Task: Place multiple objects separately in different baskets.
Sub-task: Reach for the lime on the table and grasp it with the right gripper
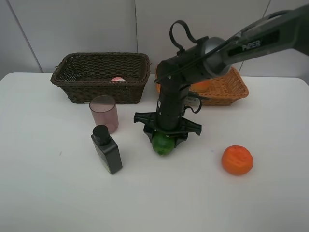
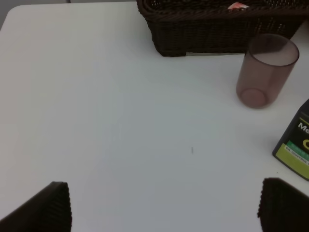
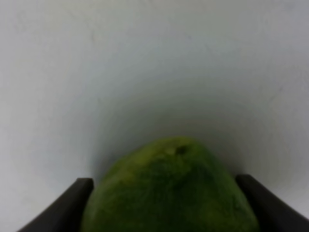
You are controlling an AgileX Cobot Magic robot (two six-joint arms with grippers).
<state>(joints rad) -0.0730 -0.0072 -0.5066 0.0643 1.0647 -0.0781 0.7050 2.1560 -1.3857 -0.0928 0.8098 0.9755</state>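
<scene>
My right gripper (image 1: pixel 165 137) straddles lime (image 1: pixel 163 146) on worktop (image 1: pixel 58 193), 2 fingers against its sides; firm hold, cannot tell. Squeeze at widest part, lift straight, clear tan basket (image 1: pixel 234 92) rim.

Surface (image 1: pixel 43 193): white, matte, flat; rear edge meets wall. Small dark speck (image 2: pixel 191 150) on it, in left wrist view. Wall (image 1: pixel 72 24): pale grey panels; vertical seam (image 1: pixel 135 24) near centre, slanted seam (image 1: pixel 21 36) at left. Lighting: diffuse, shadows soft.
</scene>
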